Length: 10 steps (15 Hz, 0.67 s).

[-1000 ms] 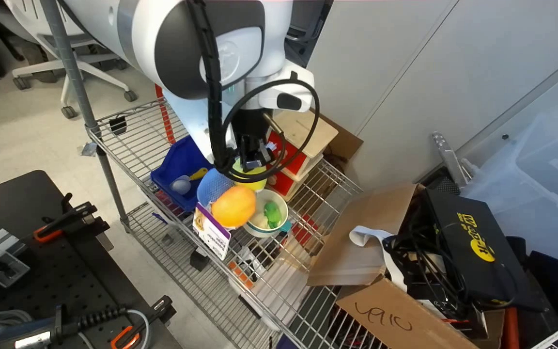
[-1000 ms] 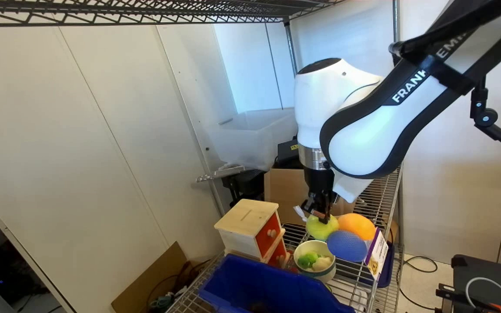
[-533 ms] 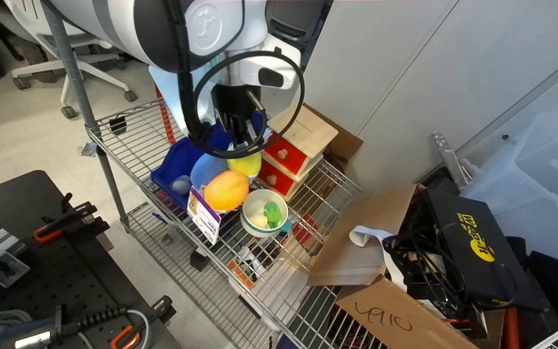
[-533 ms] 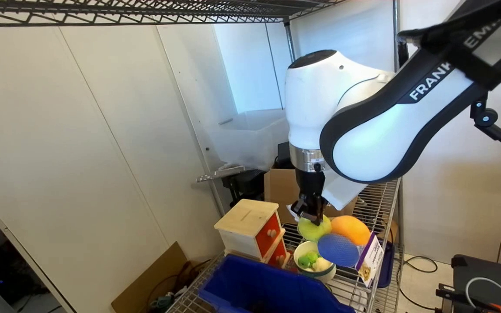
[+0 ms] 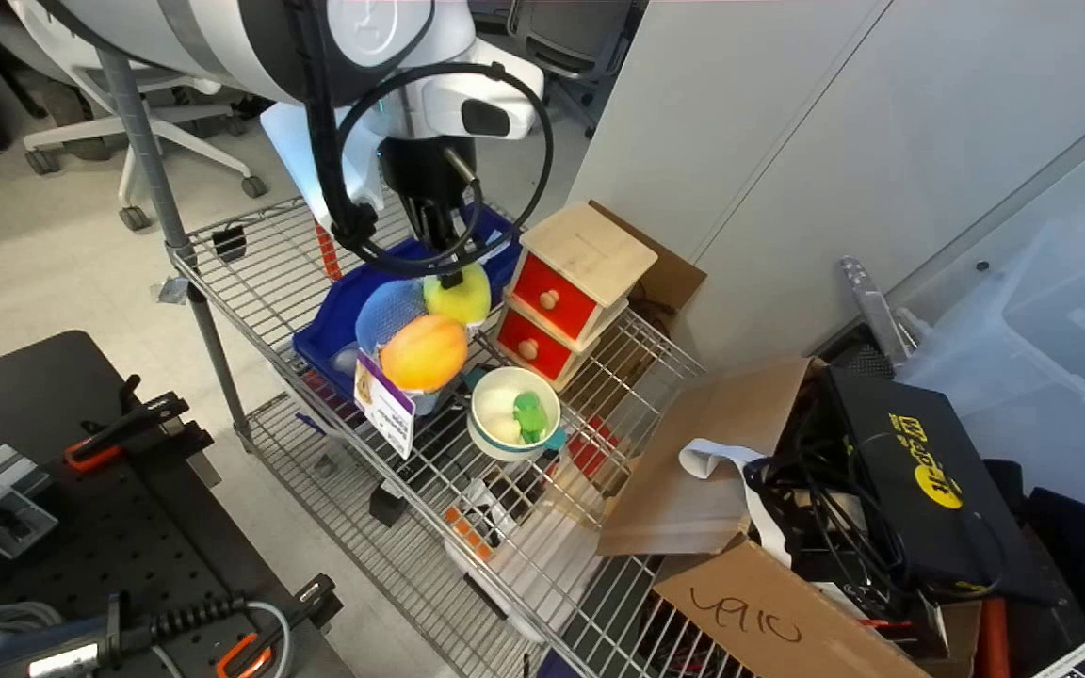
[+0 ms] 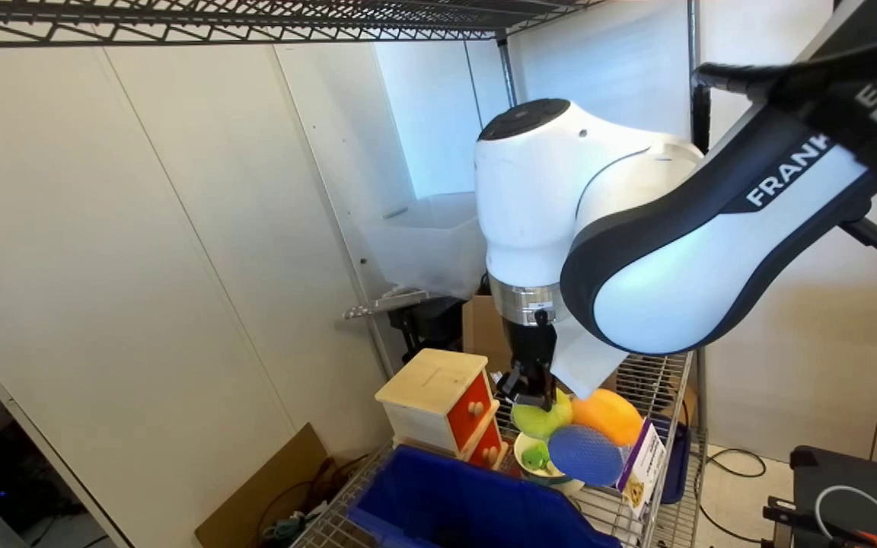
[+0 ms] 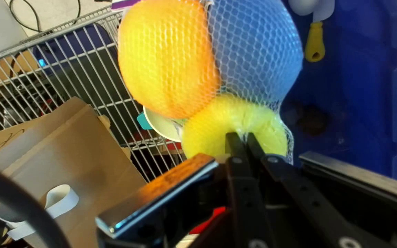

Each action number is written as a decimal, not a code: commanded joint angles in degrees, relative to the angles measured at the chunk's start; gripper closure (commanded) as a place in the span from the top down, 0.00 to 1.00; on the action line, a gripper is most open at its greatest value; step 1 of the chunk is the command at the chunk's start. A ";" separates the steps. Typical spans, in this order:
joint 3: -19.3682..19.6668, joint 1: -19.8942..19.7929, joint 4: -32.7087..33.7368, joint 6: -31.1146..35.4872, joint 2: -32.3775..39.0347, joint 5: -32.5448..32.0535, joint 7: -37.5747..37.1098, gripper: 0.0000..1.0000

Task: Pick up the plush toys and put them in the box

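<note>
Three rounded plush toys, orange (image 7: 167, 58), blue (image 7: 253, 44) and yellow (image 7: 209, 131), hang together in a clear mesh net. My gripper (image 7: 243, 136) is shut on the net where it gathers at the yellow toy, fingertips pressed into that toy's top. In an exterior view the gripper (image 5: 448, 280) is partly behind a cable loop. The deep-blue box (image 6: 446, 487) stands on the wire shelf. From the wrist, the blue and yellow toys overlap the side of the box (image 7: 364, 103). A white and purple card (image 5: 384, 405) dangles beside the orange toy.
A wooden chest with red drawers (image 5: 557, 297) stands close to the box. Near the toys is a white cup (image 5: 491, 405) holding a green item. A yellow-handled utensil (image 7: 315, 41) lies in the box. An open cardboard box (image 5: 712, 461) sits farther along the shelf.
The gripper has carried the netted toys from beside the cup toward the blue box, moving left and up in one view, nearer the camera in another. It has stayed shut.
</note>
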<state>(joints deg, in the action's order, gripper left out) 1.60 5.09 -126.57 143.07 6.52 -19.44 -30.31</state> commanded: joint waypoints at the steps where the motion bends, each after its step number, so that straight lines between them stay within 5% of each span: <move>1: -1.90 -0.09 0.73 -3.11 -0.49 5.77 4.96 0.01; 10: -3.32 -0.95 3.31 -8.32 1.48 20.14 15.13 0.01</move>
<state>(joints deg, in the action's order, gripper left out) -1.12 5.03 -125.66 137.12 6.72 -2.84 -18.37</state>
